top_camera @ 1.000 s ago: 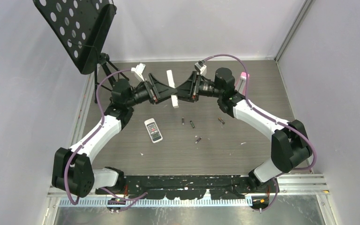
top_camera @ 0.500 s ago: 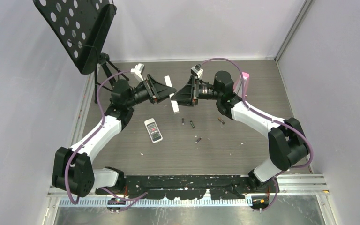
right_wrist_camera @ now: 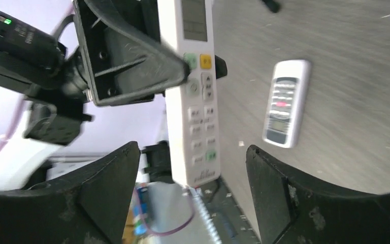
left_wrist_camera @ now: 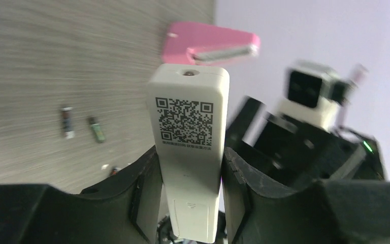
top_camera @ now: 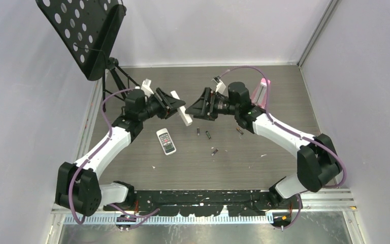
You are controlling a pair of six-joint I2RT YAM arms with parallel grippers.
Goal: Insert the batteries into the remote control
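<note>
My left gripper (top_camera: 175,105) is clamped across the long slim remote (left_wrist_camera: 188,127), the one I want, holding it off the table (top_camera: 264,168). Another remote control (top_camera: 166,141) lies flat, buttons up, below that gripper and back toward me, its long axis running roughly away from me. The batteries (top_camera: 198,131) are scattered just right of it, beneath my right gripper (top_camera: 194,109), which hangs wide and empty.
</note>
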